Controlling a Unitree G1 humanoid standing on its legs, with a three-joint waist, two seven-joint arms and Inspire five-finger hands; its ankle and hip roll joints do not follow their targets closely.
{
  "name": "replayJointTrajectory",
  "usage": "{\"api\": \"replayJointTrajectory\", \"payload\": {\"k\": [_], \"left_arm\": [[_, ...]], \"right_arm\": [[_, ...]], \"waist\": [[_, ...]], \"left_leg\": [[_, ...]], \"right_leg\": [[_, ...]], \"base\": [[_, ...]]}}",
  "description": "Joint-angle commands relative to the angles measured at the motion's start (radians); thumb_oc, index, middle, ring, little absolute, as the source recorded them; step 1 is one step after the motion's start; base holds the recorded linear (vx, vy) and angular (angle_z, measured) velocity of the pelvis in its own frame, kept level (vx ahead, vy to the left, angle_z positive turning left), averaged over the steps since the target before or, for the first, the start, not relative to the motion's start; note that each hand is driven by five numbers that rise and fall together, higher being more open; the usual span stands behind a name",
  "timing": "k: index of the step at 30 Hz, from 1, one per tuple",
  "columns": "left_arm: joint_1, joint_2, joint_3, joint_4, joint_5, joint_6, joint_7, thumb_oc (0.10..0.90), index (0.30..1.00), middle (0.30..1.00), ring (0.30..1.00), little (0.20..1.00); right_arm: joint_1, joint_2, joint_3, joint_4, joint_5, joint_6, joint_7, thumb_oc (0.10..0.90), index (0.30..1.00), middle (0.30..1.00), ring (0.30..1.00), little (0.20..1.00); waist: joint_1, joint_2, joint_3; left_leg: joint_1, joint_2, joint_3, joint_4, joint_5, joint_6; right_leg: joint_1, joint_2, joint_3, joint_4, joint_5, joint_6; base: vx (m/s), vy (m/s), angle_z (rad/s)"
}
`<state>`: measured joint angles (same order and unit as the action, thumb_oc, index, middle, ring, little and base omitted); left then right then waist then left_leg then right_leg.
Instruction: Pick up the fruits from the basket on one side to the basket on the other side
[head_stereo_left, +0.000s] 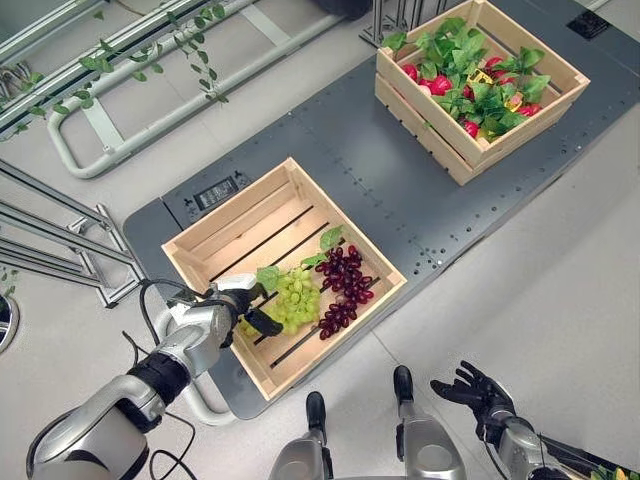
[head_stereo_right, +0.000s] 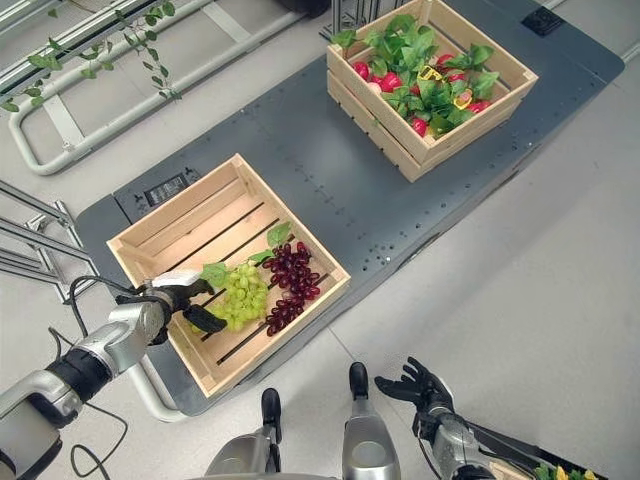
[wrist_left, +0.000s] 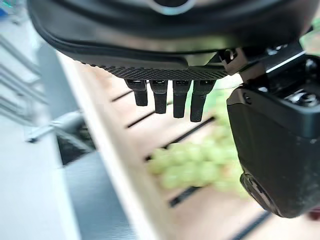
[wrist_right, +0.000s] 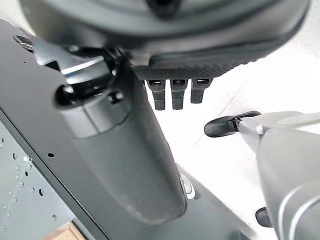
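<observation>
A dark grey platform (head_stereo_left: 380, 190) lies on the pale floor and carries two wooden slatted crates. The near crate (head_stereo_left: 225, 232) sits at the platform's near left end, one corner pointing toward the robot, and holds two bunches lying side by side in its near half: green grapes (head_stereo_left: 297, 298) with a leaf at their top, and dark red grapes (head_stereo_left: 344, 287) just to their right, the two touching. The rest of that crate's floor is bare slats. The far crate (head_stereo_left: 440, 128) stands at the platform's far right end, well apart from the near one, and is heaped with green leaves (head_stereo_left: 470, 52) and red fruits (head_stereo_left: 438, 84) (a few yellow bits show among them, too small to identify). The left hand (head_stereo_left: 240, 305) reaches over the near crate's left rim, its thumb stretched out toward the green grapes and lying at their left edge; in the left wrist view its fingers (wrist_left: 175, 102) hang straight and relaxed above the green bunch and grip nothing. The right hand (head_stereo_left: 478, 388) hovers well above the floor off the platform's near right side, fingers spread wide and empty; its own wrist view shows fingers (wrist_right: 177, 95) extended over the pale floor. At the far left, a grey tubular frame (head_stereo_left: 150, 120) lies on the floor with a leafy vine (head_stereo_left: 120, 62) trailing across it.
</observation>
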<state>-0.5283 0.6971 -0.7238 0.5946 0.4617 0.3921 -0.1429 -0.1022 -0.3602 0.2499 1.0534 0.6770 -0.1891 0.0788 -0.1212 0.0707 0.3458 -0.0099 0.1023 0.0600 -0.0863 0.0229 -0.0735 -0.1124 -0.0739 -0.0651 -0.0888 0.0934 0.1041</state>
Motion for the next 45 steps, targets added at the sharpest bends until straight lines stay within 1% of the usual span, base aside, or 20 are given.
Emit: {"api": "replayJointTrajectory", "payload": {"k": [1, 4, 6, 8, 10, 13, 17, 18, 19, 21, 24, 25, 30, 32, 34, 36, 37, 39, 43, 45], "left_arm": [[-0.114, -0.008, 0.029, 0.107, 0.112, 0.034, 0.117, 0.800, 0.900, 0.900, 0.900, 0.900], [-0.123, -0.044, 0.022, 0.173, 0.136, 0.059, 0.176, 0.800, 0.900, 0.900, 0.900, 0.900], [-0.134, -0.082, 0.022, 0.240, 0.146, 0.092, 0.221, 0.800, 0.900, 0.900, 0.900, 0.900], [-0.140, -0.105, 0.024, 0.287, 0.154, 0.104, 0.250, 0.800, 0.900, 0.900, 0.900, 0.900], [-0.147, -0.120, 0.022, 0.322, 0.155, 0.103, 0.265, 0.800, 0.900, 0.900, 0.900, 0.900], [-0.160, -0.146, 0.011, 0.367, 0.151, 0.091, 0.323, 0.800, 0.900, 0.900, 0.900, 0.900], [-0.176, -0.162, 0.000, 0.394, 0.138, 0.067, 0.349, 0.800, 0.900, 0.900, 0.900, 0.900], [-0.182, -0.172, -0.008, 0.405, 0.139, 0.058, 0.399, 0.800, 0.900, 0.900, 0.900, 0.900], [-0.183, -0.174, -0.008, 0.407, 0.138, 0.057, 0.406, 0.800, 0.900, 0.900, 0.900, 0.900], [-0.192, -0.177, -0.010, 0.428, 0.129, 0.031, 0.479, 0.800, 0.900, 0.900, 0.900, 0.900], [-0.199, -0.177, -0.015, 0.439, 0.127, 0.023, 0.501, 0.800, 0.900, 0.900, 0.900, 0.900], [-0.202, -0.175, -0.017, 0.447, 0.127, 0.003, 0.526, 0.800, 0.900, 0.900, 0.900, 0.900], [-0.217, -0.182, -0.040, 0.487, 0.141, -0.040, 0.559, 0.800, 0.900, 0.900, 0.900, 0.900], [-0.229, -0.181, -0.050, 0.507, 0.165, -0.068, 0.586, 0.800, 0.900, 0.900, 0.900, 0.900], [-0.238, -0.183, -0.062, 0.513, 0.179, -0.074, 0.604, 0.800, 0.900, 0.900, 0.900, 0.900], [-0.245, -0.186, -0.072, 0.532, 0.172, -0.103, 0.641, 0.800, 0.900, 0.900, 0.900, 0.900], [-0.246, -0.187, -0.073, 0.534, 0.173, -0.110, 0.646, 0.800, 0.900, 0.900, 0.900, 0.900], [-0.258, -0.190, -0.089, 0.546, 0.176, -0.144, 0.650, 0.800, 0.900, 0.900, 0.900, 0.900], [-0.262, -0.189, -0.108, 0.570, 0.214, -0.168, 0.648, 0.800, 0.900, 0.900, 0.900, 0.900], [-0.266, -0.191, -0.125, 0.575, 0.231, -0.168, 0.652, 0.800, 0.900, 0.900, 0.900, 0.900]], "right_arm": [[0.000, -0.020, 0.034, -0.022, 0.036, -0.032, 0.027, 0.800, 0.900, 0.900, 0.900, 0.900], [-0.011, -0.016, 0.049, -0.024, 0.047, -0.033, 0.022, 0.800, 0.900, 0.900, 0.900, 0.900], [-0.021, -0.010, 0.061, -0.030, 0.051, -0.030, 0.017, 0.800, 0.900, 0.900, 0.900, 0.900], [-0.029, -0.004, 0.071, -0.035, 0.056, -0.028, 0.010, 0.800, 0.900, 0.900, 0.900, 0.900], [-0.036, -0.001, 0.080, -0.035, 0.061, -0.030, 0.006, 0.800, 0.900, 0.900, 0.900, 0.900], [-0.047, 0.000, 0.092, -0.037, 0.068, -0.032, 0.001, 0.800, 0.900, 0.900, 0.900, 0.900], [-0.051, 0.000, 0.098, -0.045, 0.070, -0.032, -0.002, 0.800, 0.900, 0.900, 0.900, 0.900], [-0.056, 0.003, 0.102, -0.041, 0.069, -0.036, -0.003, 0.800, 0.900, 0.900, 0.900, 0.900], [-0.057, 0.003, 0.103, -0.040, 0.069, -0.036, -0.003, 0.800, 0.900, 0.900, 0.900, 0.900], [-0.058, 0.004, 0.106, -0.037, 0.072, -0.043, -0.002, 0.800, 0.900, 0.900, 0.900, 0.900], [-0.059, 0.003, 0.107, -0.035, 0.068, -0.049, 0.003, 0.800, 0.900, 0.900, 0.900, 0.900], [-0.060, 0.001, 0.109, -0.040, 0.071, -0.050, 0.003, 0.800, 0.900, 0.900, 0.900, 0.900], [-0.075, 0.000, 0.118, -0.037, 0.073, -0.051, 0.002, 0.800, 0.900, 0.900, 0.900, 0.900], [-0.081, -0.003, 0.122, -0.033, 0.078, -0.055, 0.006, 0.800, 0.900, 0.900, 0.900, 0.900], [-0.084, -0.001, 0.127, -0.030, 0.082, -0.061, 0.007, 0.800, 0.900, 0.900, 0.900, 0.900], [-0.089, 0.000, 0.132, -0.031, 0.083, -0.064, 0.008, 0.800, 0.900, 0.900, 0.900, 0.900], [-0.089, 0.000, 0.134, -0.032, 0.083, -0.064, 0.007, 0.800, 0.900, 0.900, 0.900, 0.900], [-0.094, -0.001, 0.136, -0.031, 0.086, -0.068, 0.009, 0.800, 0.900, 0.900, 0.900, 0.900], [-0.100, -0.002, 0.136, -0.029, 0.080, -0.070, 0.013, 0.800, 0.900, 0.900, 0.900, 0.900], [-0.106, -0.002, 0.138, -0.025, 0.083, -0.071, 0.012, 0.800, 0.900, 0.900, 0.900, 0.900]], "waist": [[-0.006, -0.055, -0.018], [-0.007, -0.062, -0.009], [-0.010, -0.072, 0.001], [-0.010, -0.078, 0.009], [-0.010, -0.082, 0.016], [-0.014, -0.089, 0.028], [-0.019, -0.096, 0.040], [-0.018, -0.099, 0.045], [-0.018, -0.099, 0.046], [-0.018, -0.104, 0.051], [-0.020, -0.107, 0.059], [-0.020, -0.110, 0.066], [-0.021, -0.119, 0.080], [-0.022, -0.123, 0.086], [-0.023, -0.126, 0.091], [-0.026, -0.131, 0.098], [-0.026, -0.132, 0.099], [-0.029, -0.135, 0.108], [-0.033, -0.138, 0.119], [-0.034, -0.139, 0.122]], "left_leg": [[-0.096, -0.037, 0.025, 0.127, -0.025, 0.059], [-0.102, -0.036, 0.027, 0.131, -0.025, 0.058], [-0.111, -0.035, 0.031, 0.138, -0.026, 0.058], [-0.115, -0.035, 0.032, 0.141, -0.026, 0.059], [-0.121, -0.034, 0.034, 0.148, -0.026, 0.059], [-0.130, -0.033, 0.037, 0.157, -0.026, 0.059], [-0.137, -0.031, 0.039, 0.167, -0.029, 0.059], [-0.138, -0.031, 0.040, 0.167, -0.029, 0.059], [-0.138, -0.030, 0.041, 0.167, -0.029, 0.059], [-0.146, -0.029, 0.042, 0.175, -0.030, 0.057], [-0.153, -0.028, 0.041, 0.186, -0.031, 0.056], [-0.156, -0.028, 0.041, 0.188, -0.031, 0.057], [-0.168, -0.026, 0.045, 0.198, -0.031, 0.055], [-0.173, -0.025, 0.047, 0.203, -0.032, 0.054], [-0.177, -0.025, 0.049, 0.207, -0.032, 0.054], [-0.183, -0.024, 0.053, 0.215, -0.034, 0.054], [-0.185, -0.023, 0.054, 0.216, -0.034, 0.054], [-0.194, -0.024, 0.057, 0.222, -0.034, 0.054], [-0.198, -0.023, 0.059, 0.228, -0.036, 0.053], [-0.201, -0.023, 0.060, 0.230, -0.037, 0.053]], "right_leg": [[-0.027, -0.007, 0.016, 0.066, -0.033, -0.023], [-0.034, -0.005, 0.020, 0.070, -0.033, -0.023], [-0.041, -0.002, 0.027, 0.073, -0.031, -0.024], [-0.045, -0.001, 0.030, 0.076, -0.031, -0.024], [-0.050, 0.001, 0.032, 0.081, -0.031, -0.025], [-0.059, 0.004, 0.038, 0.092, -0.032, -0.027], [-0.065, 0.006, 0.042, 0.098, -0.033, -0.028], [-0.064, 0.007, 0.041, 0.097, -0.033, -0.028], [-0.064, 0.007, 0.041, 0.097, -0.033, -0.028], [-0.068, 0.008, 0.041, 0.101, -0.033, -0.028], [-0.073, 0.008, 0.043, 0.107, -0.033, -0.029], [-0.074, 0.007, 0.043, 0.108, -0.032, -0.029], [-0.085, 0.009, 0.045, 0.117, -0.031, -0.029], [-0.087, 0.008, 0.044, 0.117, -0.029, -0.029], [-0.091, 0.008, 0.045, 0.120, -0.028, -0.028], [-0.099, 0.008, 0.046, 0.127, -0.028, -0.027], [-0.100, 0.009, 0.046, 0.127, -0.027, -0.027], [-0.109, 0.009, 0.046, 0.131, -0.026, -0.026], [-0.112, 0.008, 0.045, 0.133, -0.025, -0.026], [-0.113, 0.008, 0.045, 0.133, -0.025, -0.025]], "base": [[-0.02, -0.037, 0.01], [0.00, 0.000, 0.00], [0.00, 0.000, 0.00], [0.00, 0.000, 0.00], [0.00, 0.000, 0.00], [0.00, 0.000, 0.00], [0.00, 0.000, 0.00], [0.00, 0.000, 0.00], [0.00, 0.000, 0.00], [0.00, 0.000, 0.00], [-0.01, -0.004, -0.04], [0.00, 0.000, 0.00], [0.00, 0.000, 0.00], [0.00, 0.000, 0.00], [0.00, 0.000, 0.00], [0.00, 0.000, 0.00], [0.00, 0.000, 0.00], [0.00, 0.000, 0.00], [-0.01, -0.003, 0.03], [0.00, 0.000, 0.00]]}}
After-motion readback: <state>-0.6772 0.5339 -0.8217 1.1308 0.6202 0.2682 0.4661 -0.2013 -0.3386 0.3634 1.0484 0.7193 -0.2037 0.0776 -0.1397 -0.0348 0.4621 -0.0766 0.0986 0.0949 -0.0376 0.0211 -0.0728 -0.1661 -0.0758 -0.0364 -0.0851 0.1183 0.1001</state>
